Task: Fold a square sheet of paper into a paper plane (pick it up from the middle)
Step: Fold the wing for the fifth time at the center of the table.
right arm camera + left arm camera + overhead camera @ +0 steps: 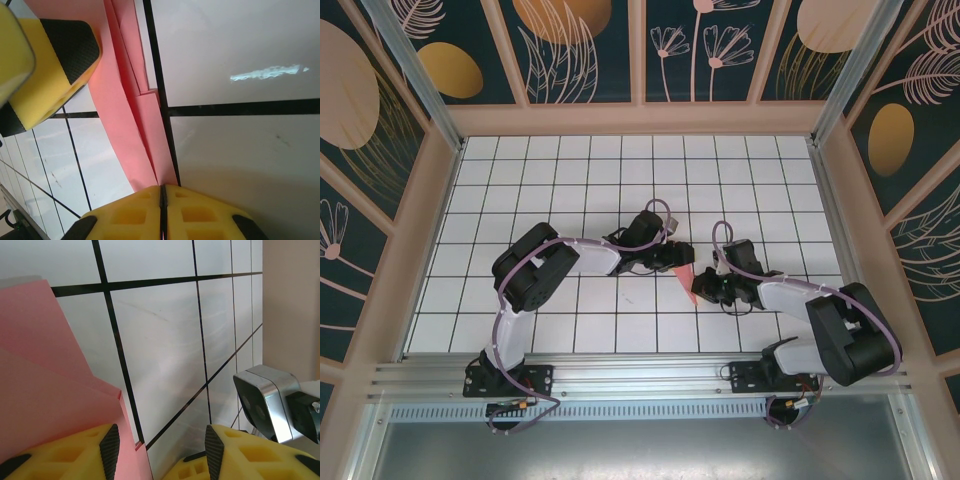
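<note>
I see the paper plane [686, 280] lying on the white grid table [570, 170], a little to the right of the table's middle and closer to its near edge than to its far edge. From above it is a slim salmon-pink wedge, and its pointed end is turned toward the near edge of the table.

The left gripper [672, 256] is over the middle of the table, at the wide end of the plane. In the left wrist view the left gripper [162, 440] is released, with the two yellow fingers well apart. One finger is above the pink paper [45, 390] and the other above bare table [165, 350]. I cannot tell if that first finger really presses the paper. To the right in this view is the grey camera housing [262, 402] of the other arm.

The right gripper [705, 290] is just right of the table's middle, at the narrow end of the plane. In the right wrist view the right gripper [162, 197] is clenched, the fingers meet, and the folded paper [125, 115] runs directly into the seam between them, so it is grasping the plane. Several folded layers are visible there, stepped one upon another, lying along a black line of the table [240, 150]. A yellow finger [55, 65] of the left gripper is at the paper's far part.
</note>
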You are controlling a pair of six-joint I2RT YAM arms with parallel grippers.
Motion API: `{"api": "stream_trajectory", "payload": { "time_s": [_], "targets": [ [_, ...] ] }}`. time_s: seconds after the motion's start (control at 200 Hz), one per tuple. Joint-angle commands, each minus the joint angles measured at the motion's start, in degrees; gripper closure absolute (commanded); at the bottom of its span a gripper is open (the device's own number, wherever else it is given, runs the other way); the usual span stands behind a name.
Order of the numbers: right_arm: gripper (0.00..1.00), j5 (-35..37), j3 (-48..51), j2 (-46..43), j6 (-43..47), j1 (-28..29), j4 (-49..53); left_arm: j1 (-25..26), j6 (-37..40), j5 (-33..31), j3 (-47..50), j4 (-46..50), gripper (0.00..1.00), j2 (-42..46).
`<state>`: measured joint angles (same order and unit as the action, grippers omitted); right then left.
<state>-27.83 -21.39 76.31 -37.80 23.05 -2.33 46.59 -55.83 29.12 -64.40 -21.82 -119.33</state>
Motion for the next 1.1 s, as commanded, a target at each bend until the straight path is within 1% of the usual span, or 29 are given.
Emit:
{"api": "stream_trajectory", "payload": {
  "time_s": [0.0, 0.15, 0.25, 0.295, 0.385, 0.525, 0.646, 0.761, 0.896, 1.091],
  "targets": [
    [0.83, 6.2, -0.4, -1.9, 0.4, 0.5, 7.1, 0.0, 1.9, -2.0, -0.4, 5.5, 0.48, -2.7],
    [0.78, 5.3, -2.8, -9.4, -0.3, 0.5, 9.0, 0.0, 2.3, -2.3, -0.5, 6.3, 0.49, -2.6],
    [0.8, 1.0, -2.8, -11.3, -0.7, 0.4, 7.0, 0.0, 2.3, -2.3, -0.5, 6.5, 0.49, -2.6],
    [0.85, -1.8, -2.5, -10.9, -1.2, 0.5, 5.1, -0.1, 2.4, -2.2, -0.5, 6.4, 0.48, -2.7],
    [0.91, -6.5, -1.6, -9.0, -2.5, 0.8, 0.2, 0.0, 2.4, -2.2, -0.6, 6.5, 0.49, -2.8],
    [0.98, -9.4, -2.9, -4.6, -1.3, 0.8, -1.4, 0.0, 2.4, -2.1, -0.9, 6.6, 0.48, -2.8],
    [1.0, -9.7, -3.3, -2.0, -0.6, 0.6, -1.5, 0.0, 2.6, -1.9, -1.1, 6.9, 0.49, -2.8],
    [1.0, -7.5, -3.1, -0.8, 0.4, 0.0, -0.2, -0.1, 2.8, -1.9, -1.2, 7.3, 0.49, -2.8],
    [1.0, -8.9, -0.9, 0.1, 0.7, -2.6, -1.3, 0.0, 2.9, -2.0, -1.0, 7.4, 0.49, -2.9],
    [1.0, -9.7, 2.1, 1.8, 0.7, -3.6, -3.1, -0.1, 3.1, -2.0, -1.1, 7.5, 0.49, -3.1]
  ]
}}
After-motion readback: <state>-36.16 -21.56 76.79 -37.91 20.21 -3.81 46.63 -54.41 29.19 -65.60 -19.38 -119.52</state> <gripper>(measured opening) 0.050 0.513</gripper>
